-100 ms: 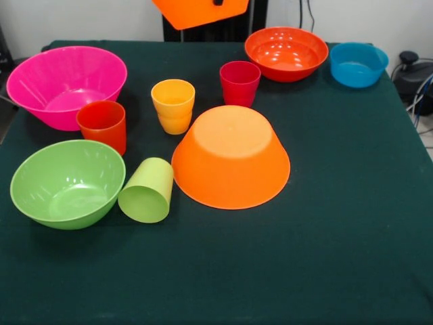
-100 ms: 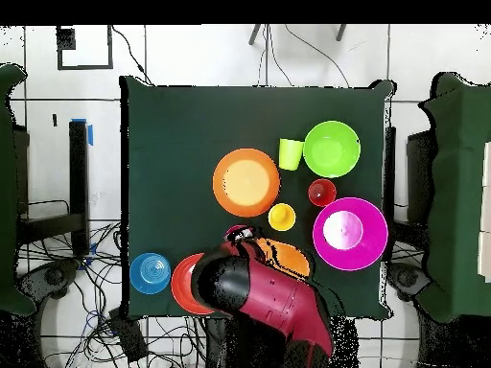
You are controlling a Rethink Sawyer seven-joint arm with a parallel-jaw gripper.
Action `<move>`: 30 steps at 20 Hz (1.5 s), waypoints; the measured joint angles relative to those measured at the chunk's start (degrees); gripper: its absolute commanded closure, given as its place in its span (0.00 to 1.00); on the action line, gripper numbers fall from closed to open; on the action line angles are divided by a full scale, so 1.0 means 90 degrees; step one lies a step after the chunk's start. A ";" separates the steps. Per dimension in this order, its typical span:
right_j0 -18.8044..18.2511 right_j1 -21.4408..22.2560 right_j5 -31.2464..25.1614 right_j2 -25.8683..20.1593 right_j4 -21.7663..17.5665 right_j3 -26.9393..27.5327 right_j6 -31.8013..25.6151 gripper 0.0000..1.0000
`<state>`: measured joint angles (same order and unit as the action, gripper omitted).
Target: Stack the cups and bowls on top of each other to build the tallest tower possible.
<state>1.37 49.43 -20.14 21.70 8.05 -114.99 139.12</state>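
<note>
My gripper (image 1: 218, 3) shows only as a black tip at the top edge of the front view, shut on a large orange bowl (image 1: 199, 10) that hangs above the table's far side. A second large orange bowl (image 1: 230, 156) lies upside down mid-table. The pink bowl (image 1: 64, 84), red-orange cup (image 1: 103, 125) and lime green bowl (image 1: 66, 183) stand at the left. The yellow-orange cup (image 1: 173, 105) and magenta-red cup (image 1: 239, 82) stand upright behind the overturned bowl. The lime green cup (image 1: 147, 191) lies on its side. No tower is in view.
The round red-orange bowl (image 1: 285, 53) and the small blue bowl (image 1: 358, 64) sit at the far right corner. In the overhead view the arm (image 2: 264, 292) covers part of the red-orange bowl (image 2: 182, 285) and the held orange bowl (image 2: 290, 257).
</note>
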 measured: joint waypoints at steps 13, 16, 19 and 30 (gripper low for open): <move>0.0024 -0.0068 0.0000 -0.0039 -0.0004 0.0010 0.0000 1.00; 0.0052 -0.0093 0.0000 -0.0041 -0.0003 0.0035 0.0000 1.00; 0.0075 -0.0138 0.0000 -0.0049 -0.0003 0.0062 0.0000 1.00; 0.0208 -0.0372 0.0000 -0.0064 -0.0003 0.0226 0.0000 1.00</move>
<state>3.25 46.08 -20.14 21.12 8.03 -112.95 139.12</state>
